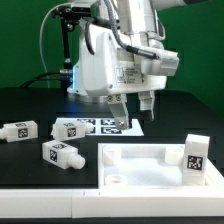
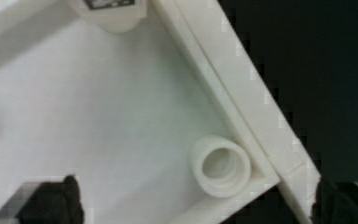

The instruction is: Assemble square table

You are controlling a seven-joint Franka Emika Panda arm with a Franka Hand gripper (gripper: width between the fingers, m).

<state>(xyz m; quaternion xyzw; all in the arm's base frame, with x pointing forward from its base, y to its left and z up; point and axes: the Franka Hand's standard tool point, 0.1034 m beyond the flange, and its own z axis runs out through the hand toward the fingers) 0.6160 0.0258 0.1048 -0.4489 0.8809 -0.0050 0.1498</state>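
Exterior view shows the end effector point(image 1: 134, 106) hanging over the back edge of the square top point(image 1: 140, 172), its two fingers spread wide and holding nothing. The wrist view agrees: dark fingertips point(image 2: 51, 203) sit well apart with only white plastic between them. The square top lies flat on the dark surface point(image 1: 20, 165), just in front of the marker board point(image 1: 112, 125). One upright leg point(image 1: 195, 156) stands at the top's corner on the exterior view's right; whether it is seated in a socket I cannot tell. Three loose legs point(image 1: 20, 130) point(image 1: 72, 127) point(image 1: 62, 153) lie on their sides toward the exterior view's left, apart from the top.

The likeliest trouble, as I judge it, is a sideways sweep clipping the upright leg and toppling it. A descent onto the raised rim could also shove the light top across the surface. The legs look smooth and blocky, so an off-centre pinch may let one twist or slip.

Everything of the table is matte white plastic — a shallow tray shape with a raised rim and a round, ring-walled corner socket point(image 2: 220, 166). The legs carry crisp black-and-white square tags.
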